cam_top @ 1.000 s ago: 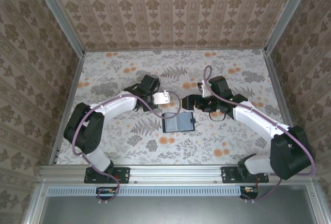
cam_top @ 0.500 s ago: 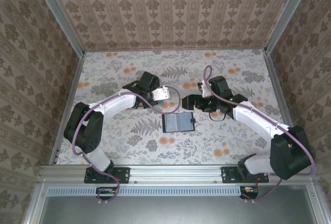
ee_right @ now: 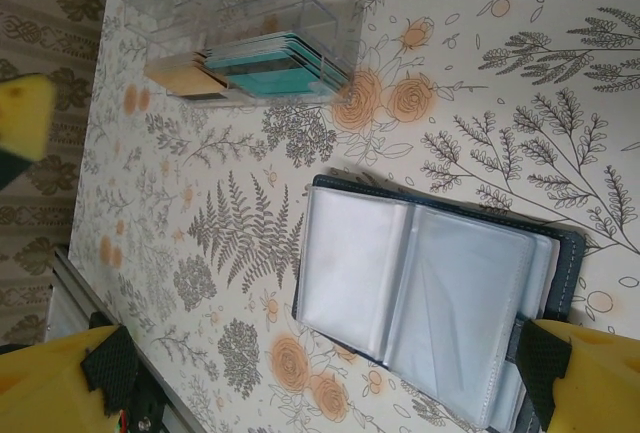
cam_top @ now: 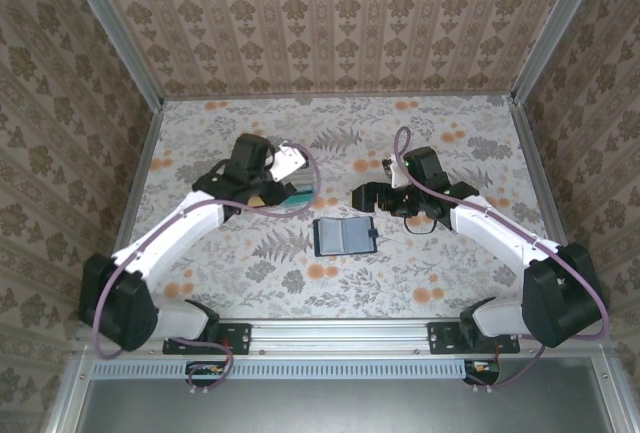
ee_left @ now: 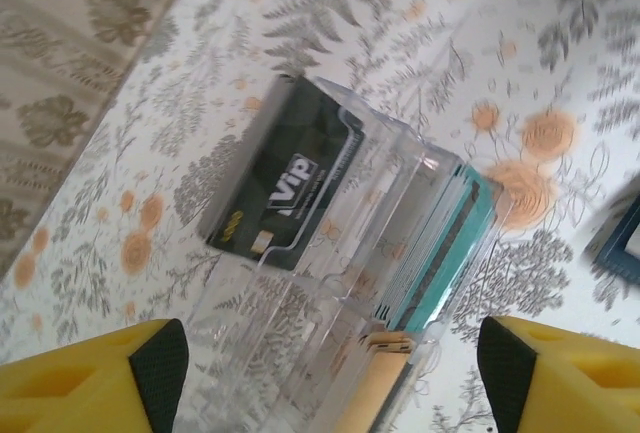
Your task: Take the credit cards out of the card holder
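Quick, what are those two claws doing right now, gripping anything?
Left gripper: open, holding nothing, above the clear tray.
Right gripper: open, empty, over the open card holder.

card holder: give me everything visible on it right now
The card holder lies open and flat on the floral table, near the middle, between the two arms. Its dark navy cover shows as a thin border around clear plastic sleeves that fan out like pages. They look empty, with no card seen in them. A small dark closing tab sticks out at its right edge. Nothing but the table is seen touching it. The right tool stands open beyond its far edge, not gripping it.
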You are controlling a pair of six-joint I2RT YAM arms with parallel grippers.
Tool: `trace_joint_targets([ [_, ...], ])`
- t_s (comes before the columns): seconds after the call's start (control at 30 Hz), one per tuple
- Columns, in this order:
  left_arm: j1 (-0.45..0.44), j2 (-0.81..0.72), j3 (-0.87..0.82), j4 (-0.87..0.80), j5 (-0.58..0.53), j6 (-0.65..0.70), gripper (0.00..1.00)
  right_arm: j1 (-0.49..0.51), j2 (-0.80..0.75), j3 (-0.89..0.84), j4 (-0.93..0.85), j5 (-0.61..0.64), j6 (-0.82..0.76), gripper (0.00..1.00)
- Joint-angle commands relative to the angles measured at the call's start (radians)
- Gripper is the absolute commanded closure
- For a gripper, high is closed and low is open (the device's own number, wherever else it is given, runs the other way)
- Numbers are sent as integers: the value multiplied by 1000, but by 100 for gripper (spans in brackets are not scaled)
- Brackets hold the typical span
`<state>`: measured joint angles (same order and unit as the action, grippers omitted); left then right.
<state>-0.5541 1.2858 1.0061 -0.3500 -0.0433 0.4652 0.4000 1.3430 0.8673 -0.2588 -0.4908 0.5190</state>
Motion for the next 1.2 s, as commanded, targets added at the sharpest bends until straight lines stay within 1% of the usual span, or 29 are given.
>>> trace_joint_targets([
  [0.0, 8, -72, -50, 14, 51, -245, 19, 16, 12, 17, -1, 26, -6, 2],
  [0.07, 8, -112, -81, 32, 74, -349, 12, 28, 26, 12, 0, 34, -12, 7],
  [0.1, 8, -131, -97, 39, 88, -403, 9, 36, 35, 10, -1, 40, -15, 8],
  [0.13, 8, -153, -114, 47, 105, -446, 8, 41, 41, 8, -4, 48, -18, 8],
  [0.2, 7, -200, -161, 70, 94, -530, 0, 51, 41, -3, -3, 76, -17, 7],
  [0.27, 8, -259, -220, 96, 39, -599, 0, 52, 41, -21, 9, 109, -9, 0],
  [0.37, 12, -369, -313, 101, -115, -692, 0, 54, 39, -41, 11, 165, -10, 0],
  [0.43, 18, -441, -359, 77, -199, -730, 0, 53, 25, -48, 2, 208, -14, 0],
  [0.53, 28, -543, -415, 3, -371, -792, 0, 53, -7, -58, -15, 325, -21, 0],
  [0.7, 55, -663, -501, -77, -619, -856, 0, 45, -83, -81, -66, 682, -28, 0],
  [0.73, 62, -671, -518, -63, -638, -843, 0, 43, -100, -87, -71, 760, -29, 0],
  [0.8, 89, -663, -546, -10, -645, -784, 0, 34, -128, -97, -78, 931, -28, 0],
  [0.87, 148, -608, -543, 22, -628, -747, 0, 24, -145, -116, -43, 1037, -79, 0],
  [0.97, 250, -461, -503, 74, -588, -701, 0, 13, -157, -170, 101, 1174, -202, 0],
  [1.03, 324, -374, -504, 168, -532, -658, 0, -10, -150, -227, 259, 1186, -319, 0],
  [1.07, 357, -336, -519, 246, -489, -629, 0, -36, -140, -244, 334, 1175, -359, 0],
  [1.13, 412, -269, -539, 370, -436, -625, 0, -89, -107, -237, 384, 1146, -378, 0],
  [1.17, 440, -239, -547, 430, -386, -623, 0, -116, -85, -238, 428, 1140, -387, 0],
])
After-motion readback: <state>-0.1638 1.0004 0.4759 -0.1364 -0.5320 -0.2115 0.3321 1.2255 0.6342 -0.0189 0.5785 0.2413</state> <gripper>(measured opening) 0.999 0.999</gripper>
